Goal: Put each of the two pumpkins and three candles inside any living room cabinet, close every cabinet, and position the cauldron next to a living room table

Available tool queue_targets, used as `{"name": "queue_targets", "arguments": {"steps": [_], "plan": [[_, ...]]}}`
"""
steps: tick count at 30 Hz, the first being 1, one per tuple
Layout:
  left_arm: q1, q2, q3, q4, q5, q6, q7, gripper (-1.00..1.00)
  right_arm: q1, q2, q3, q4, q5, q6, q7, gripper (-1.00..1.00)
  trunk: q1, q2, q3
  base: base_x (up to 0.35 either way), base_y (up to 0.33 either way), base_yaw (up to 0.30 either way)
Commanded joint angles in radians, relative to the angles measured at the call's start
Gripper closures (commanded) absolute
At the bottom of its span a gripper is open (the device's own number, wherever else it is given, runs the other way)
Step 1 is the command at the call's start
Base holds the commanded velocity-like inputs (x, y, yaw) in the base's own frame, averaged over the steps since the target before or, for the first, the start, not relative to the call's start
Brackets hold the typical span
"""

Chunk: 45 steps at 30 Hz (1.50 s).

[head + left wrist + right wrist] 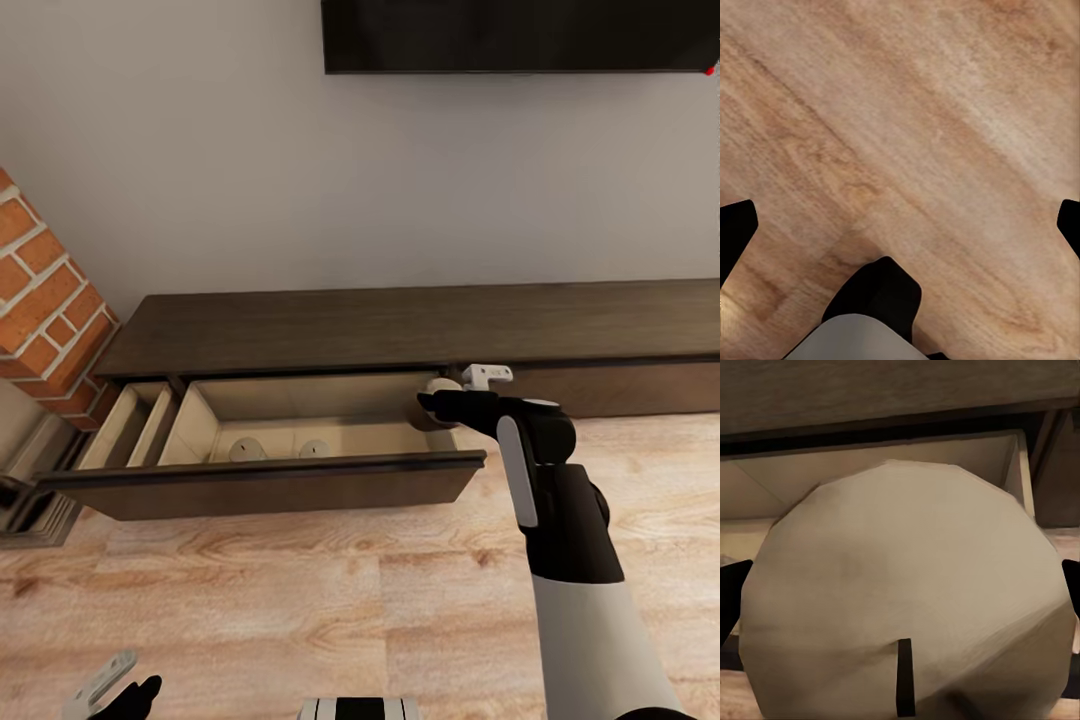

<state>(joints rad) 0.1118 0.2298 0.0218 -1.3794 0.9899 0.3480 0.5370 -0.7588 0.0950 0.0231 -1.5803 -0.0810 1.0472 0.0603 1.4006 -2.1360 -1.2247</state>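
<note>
Head view: the long, dark-brown cabinet point(420, 325) runs along the wall beneath a black screen point(520, 35), a brick column point(45, 290) at its left end, pale wood floor point(300, 600) in front. Its wide drawer point(270, 480) stands pulled out, and two candles point(247, 450) sit on the light drawer bottom near the front panel, a little apart from each other. My right arm reaches over the drawer's right end, and my right gripper point(440, 395) carries a third candle point(907, 600); in the right wrist view its pale, faceted top and dark wick lie close to the lens, with a dark fingertip at either edge, so the fingers are closed about its sides. My left gripper point(110, 692) hangs low over bare floor, fingers spread wide with nothing between them. As I judge it, this is the last candle going in; no pumpkins or cauldron appear here. To do it well I should carry the candle further over the open compartment, clear of the right wall and the cabinet's top edge, lower it until it is nearly on the drawer bottom, then part the fingers slowly so it stays upright and away from the two already there. No brand, label or readable writing is visible anywhere.
</note>
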Motion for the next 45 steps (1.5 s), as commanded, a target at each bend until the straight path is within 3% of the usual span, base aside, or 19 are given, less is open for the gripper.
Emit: {"name": "queue_targets", "arguments": {"steps": [1, 8, 19, 24, 29, 35, 38, 45], "plan": [[0.0, 0.0, 0.0, 0.002, 0.0, 0.0, 0.0, -1.0, 0.0, 0.001, 0.002, -0.001, 0.0, 0.0, -0.001, 1.0, 0.0, 0.0, 0.002, 0.0, 0.0, 0.0], [-0.001, -0.005, -0.001, 0.01, -0.002, -0.002, -0.001, -1.0, 0.001, 0.002, 0.024, -0.003, 0.001, 0.0, -0.002, 1.0, 0.0, 0.0, 0.013, 0.101, 0.089, 0.0], [-0.001, -0.006, 0.0, 0.012, -0.002, -0.001, 0.001, -1.0, 0.038, -0.002, 0.026, -0.025, 0.003, 0.0, -0.002, 1.0, 0.0, 0.0, 0.032, 0.23, 0.216, 0.0], [-0.001, -0.006, 0.001, 0.016, -0.003, -0.001, 0.0, -1.0, 0.101, 0.0, 0.032, -0.022, 0.005, 0.0, -0.003, 1.0, 0.0, 0.0, 0.04, 0.207, 0.215, 0.0], [-0.001, -0.006, 0.0, 0.023, -0.003, -0.001, 0.0, -1.0, 0.116, 0.002, 0.058, -0.012, 0.005, 0.0, -0.003, 1.0, 0.0, 0.0, 0.048, 0.044, 0.046, 0.0], [-0.002, -0.006, 0.0, 0.034, -0.004, -0.001, 0.0, -1.0, 0.117, 0.003, 0.069, 0.086, 0.005, 0.0, -0.014, 1.0, 0.0, 0.0, 0.058, 0.006, 0.006, 0.0], [-0.003, -0.006, 0.0, 0.039, -0.004, -0.001, 0.0, -1.0, 0.117, 0.002, 0.067, 0.143, 0.001, 0.0, -0.077, 1.0, 0.0, 0.0, 0.063, 0.001, 0.001, 0.0], [-0.003, -0.006, 0.0, 0.04, -0.004, -0.001, 0.0, -1.0, 0.116, 0.001, 0.062, 0.174, -0.001, 0.0, -0.113, 1.0, 0.0, 0.0, 0.075, 0.0, 0.0, 0.0]]}}
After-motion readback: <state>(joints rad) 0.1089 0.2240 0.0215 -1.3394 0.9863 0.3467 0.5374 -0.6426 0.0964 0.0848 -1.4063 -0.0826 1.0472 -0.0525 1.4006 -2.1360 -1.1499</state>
